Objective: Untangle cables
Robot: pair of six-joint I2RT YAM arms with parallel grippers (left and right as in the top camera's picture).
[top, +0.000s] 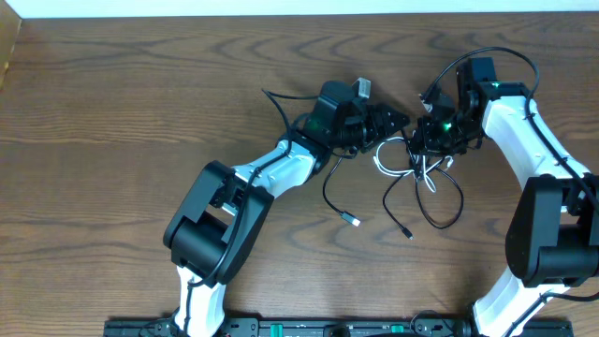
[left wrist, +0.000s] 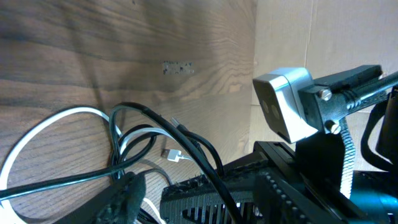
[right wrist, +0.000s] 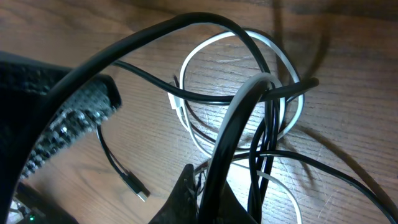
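The black cable [top: 460, 201] and the white cable [top: 382, 161] lie tangled on the wooden table, right of centre. Two black plug ends [top: 354, 219] trail toward the front. My left gripper [top: 401, 124] is at the tangle's upper left. Its fingers [left wrist: 165, 202] are apart, with black strands [left wrist: 161, 121] and the white loop [left wrist: 37, 127] beside them. My right gripper [top: 423, 140] is on the tangle's top. Its fingers [right wrist: 211, 199] are shut on a black strand that rises from them. The white loop [right wrist: 205, 46] and thin black strands [right wrist: 211, 98] cross just beyond.
The two grippers almost touch; the left one's ribbed finger [right wrist: 74, 124] shows in the right wrist view. Thicker black arm wires arch above the right wrist [top: 487, 56]. A black plug [right wrist: 142, 193] lies on the wood. A cardboard edge [top: 9, 47] stands at the far left.
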